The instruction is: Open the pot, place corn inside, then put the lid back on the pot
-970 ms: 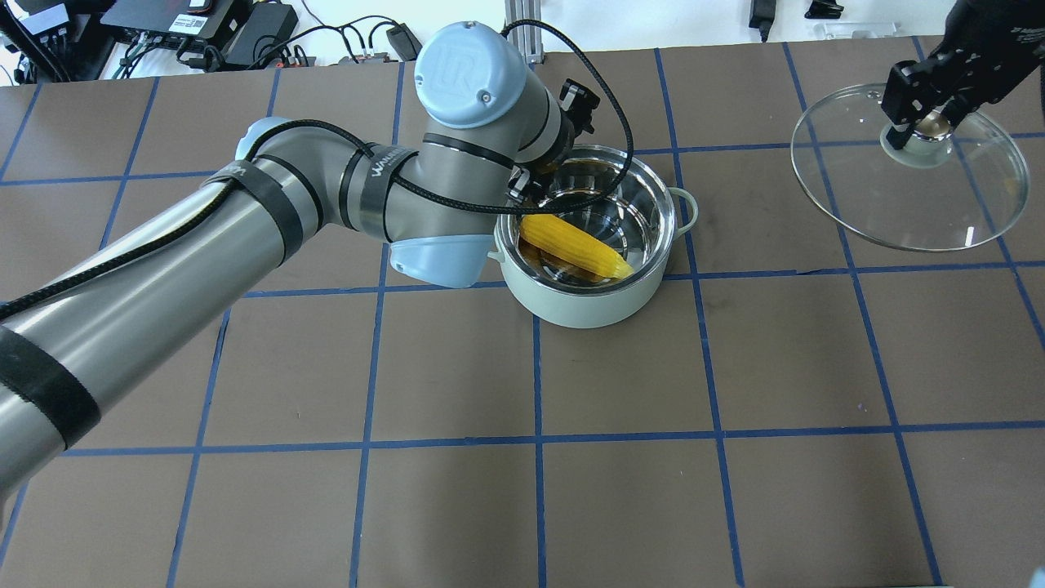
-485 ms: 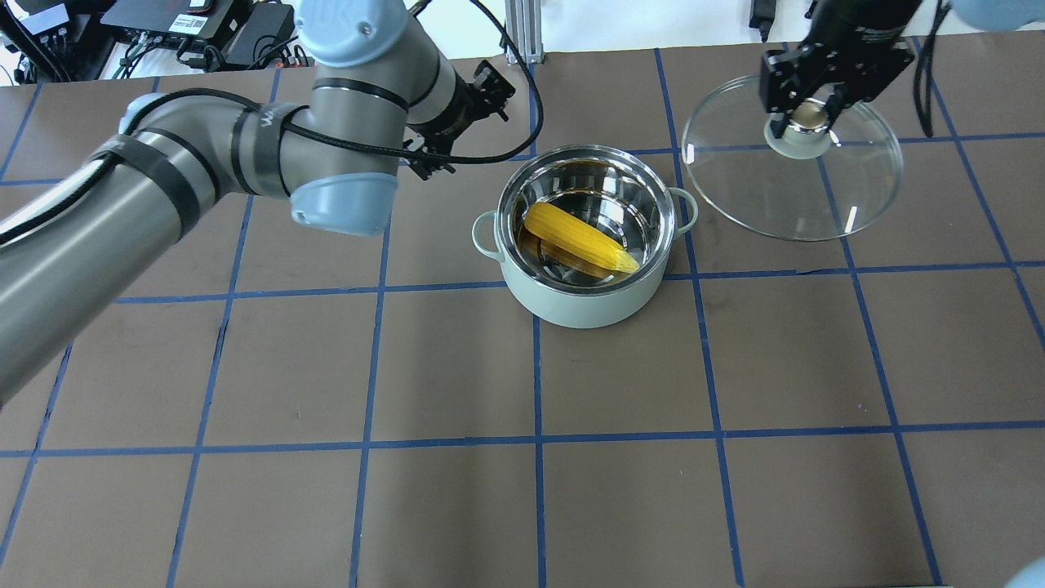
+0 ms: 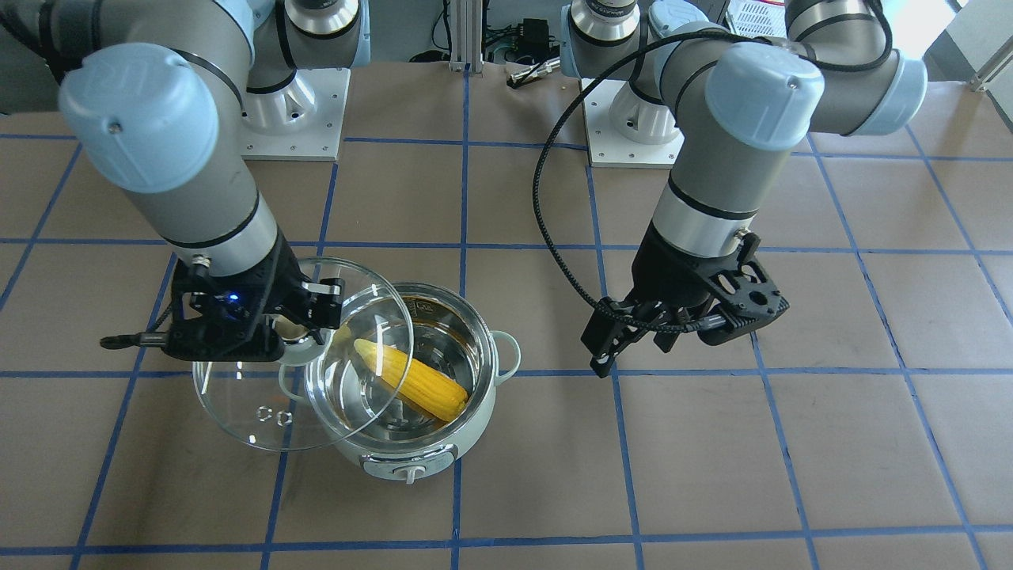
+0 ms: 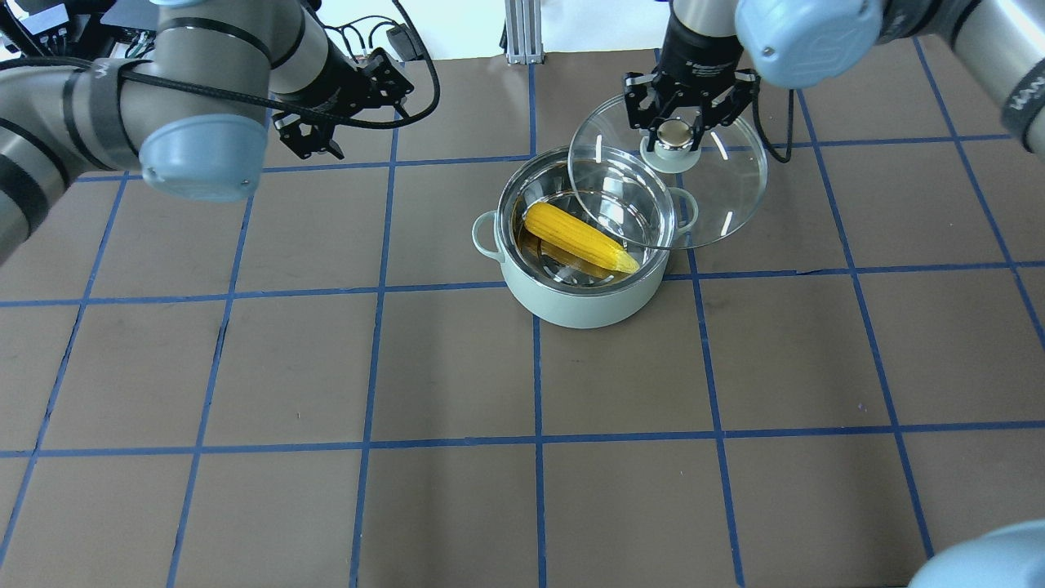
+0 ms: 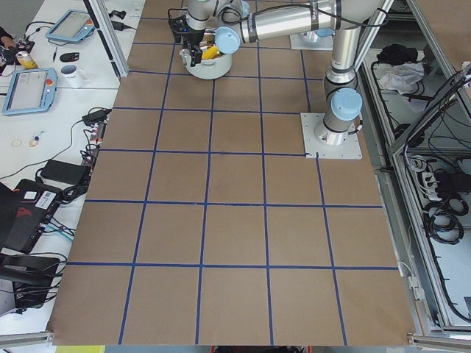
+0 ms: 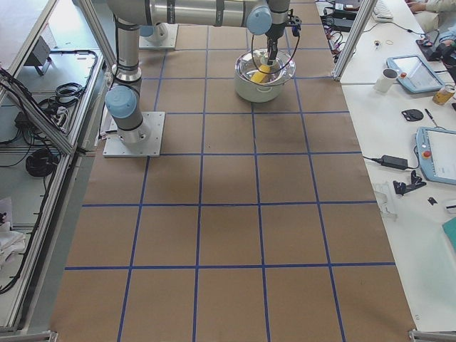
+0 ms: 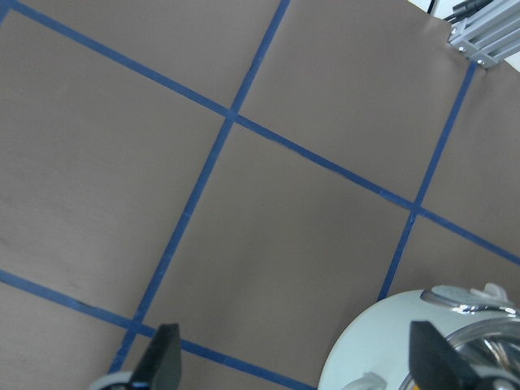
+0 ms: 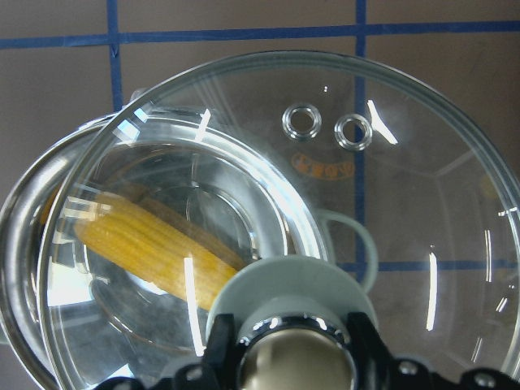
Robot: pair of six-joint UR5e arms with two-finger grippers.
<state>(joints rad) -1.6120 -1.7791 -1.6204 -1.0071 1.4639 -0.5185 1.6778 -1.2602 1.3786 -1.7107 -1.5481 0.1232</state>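
Where the brown table with its blue tape lines reaches the middle of the overhead view, the pale mint pot stands upright with its mouth uncovered on the near side. The corn lies inside on the steel bottom, slanted across it, with its pointed end toward the robot's right. One loop handle sticks out on the robot's left. In the front-facing view the control panel is on the side turned away from the robot.

Just beyond, the glass lid hangs off-centre. It overlaps the far right part of the pot's rim and reaches out past it over the table. I cannot tell whether its edge touches the rim. Through the glass, the wrist view shows the corn and two vent holes.

The right gripper comes straight down onto the lid's shiny knob, and its fingers are pinched on it from both sides.

Farther off to the robot's left, well apart from the pot, the left gripper hangs over bare table. Its fingertips are spread wide and hold nothing.
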